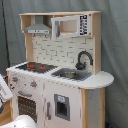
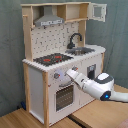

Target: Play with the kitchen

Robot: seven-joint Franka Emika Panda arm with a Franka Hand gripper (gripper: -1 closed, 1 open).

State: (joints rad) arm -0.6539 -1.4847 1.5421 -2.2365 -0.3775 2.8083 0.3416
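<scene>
Reaching in from the second exterior view's right, the white arm stretches toward the front panel of the kitchen, and its gripper sits just in front of that panel, at the row of knobs just above the oven door. The claw is not clamped on a knob, but whether it is apart or together I cannot tell, since its tip merges with the white panel.

The kitchen stands upright on a wooden floor in front of a grey backdrop. On its worktop, behind the gripper, lies the black-red stovetop; beside that, toward the second exterior view's right, is the sink with the black faucet arching over it. Further back rises the pale tiled wall of the kitchen, and at its top hangs the grey hood above the stovetop, next to a small cabinet with a door.

In the first exterior view the kitchen is seen from its other side, with a white part of the arm at the first exterior view's left edge, beside the oven door.
</scene>
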